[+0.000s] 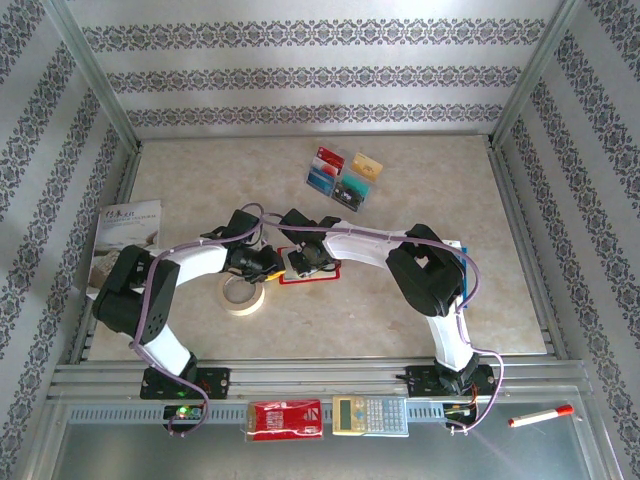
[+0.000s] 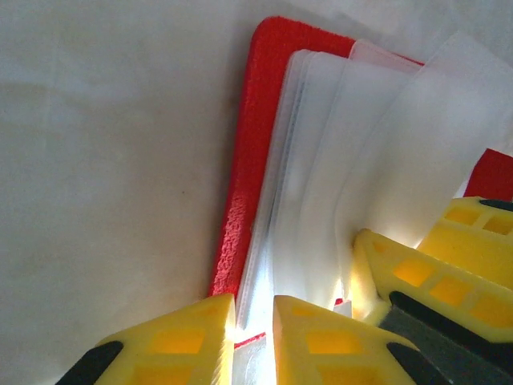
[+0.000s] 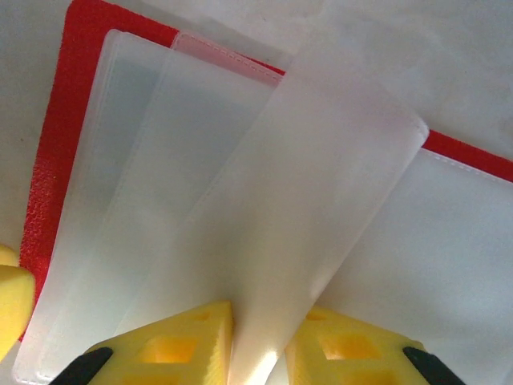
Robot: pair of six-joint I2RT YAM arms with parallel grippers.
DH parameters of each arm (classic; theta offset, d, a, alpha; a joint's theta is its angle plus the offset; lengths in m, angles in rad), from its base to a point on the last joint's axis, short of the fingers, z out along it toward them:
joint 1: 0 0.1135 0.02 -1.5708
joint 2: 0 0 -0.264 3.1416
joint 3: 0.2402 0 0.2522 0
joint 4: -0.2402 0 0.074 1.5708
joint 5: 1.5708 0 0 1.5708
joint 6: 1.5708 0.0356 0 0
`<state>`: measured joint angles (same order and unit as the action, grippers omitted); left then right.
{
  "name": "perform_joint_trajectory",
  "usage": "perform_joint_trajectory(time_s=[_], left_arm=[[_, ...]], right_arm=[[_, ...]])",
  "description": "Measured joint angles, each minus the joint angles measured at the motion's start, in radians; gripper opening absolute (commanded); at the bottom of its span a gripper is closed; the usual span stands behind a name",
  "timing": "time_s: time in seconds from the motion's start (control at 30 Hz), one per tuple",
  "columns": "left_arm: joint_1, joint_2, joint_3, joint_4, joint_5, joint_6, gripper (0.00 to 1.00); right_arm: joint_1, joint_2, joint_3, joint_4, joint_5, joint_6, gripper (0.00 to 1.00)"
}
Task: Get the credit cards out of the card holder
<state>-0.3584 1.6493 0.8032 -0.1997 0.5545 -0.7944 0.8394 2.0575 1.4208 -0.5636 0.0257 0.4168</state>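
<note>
The red card holder (image 1: 322, 274) lies open mid-table beneath both grippers. My left gripper (image 2: 253, 329) is shut on the edge of its stacked clear pockets (image 2: 309, 160), beside the red cover (image 2: 248, 160). My right gripper (image 3: 260, 345) is shut on one clear pocket leaf (image 3: 321, 208), lifted off the red cover (image 3: 56, 144); the leaf looks empty. In the top view the two grippers meet, left (image 1: 287, 262) and right (image 1: 310, 262). Several credit cards (image 1: 345, 175) lie in a group at the back of the table: red-and-white, yellow-orange, blue, teal-and-black.
A tape roll (image 1: 243, 295) sits just left of the holder, and a booklet (image 1: 125, 240) lies at the left edge. On the front rail are a red packet (image 1: 285, 420), a calculator (image 1: 370, 415) and a red marker (image 1: 540, 415). A blue-and-white pack (image 1: 458, 258) peeks from under the right arm.
</note>
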Motion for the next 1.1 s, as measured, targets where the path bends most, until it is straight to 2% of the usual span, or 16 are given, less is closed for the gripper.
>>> perform_joint_trajectory(time_s=[0.7, 0.93, 1.1], left_arm=[[-0.002, 0.027, 0.001, 0.086, 0.079, -0.019, 0.19], [-0.002, 0.027, 0.000, 0.142, 0.105, -0.035, 0.19], [-0.002, 0.027, -0.010, 0.211, 0.136, -0.063, 0.21]], right_arm=[[-0.026, -0.035, -0.050, 0.054, -0.062, 0.000, 0.24], [-0.037, -0.095, -0.102, 0.085, -0.094, 0.002, 0.35], [-0.047, -0.210, -0.158, 0.117, -0.072, 0.014, 0.41]])
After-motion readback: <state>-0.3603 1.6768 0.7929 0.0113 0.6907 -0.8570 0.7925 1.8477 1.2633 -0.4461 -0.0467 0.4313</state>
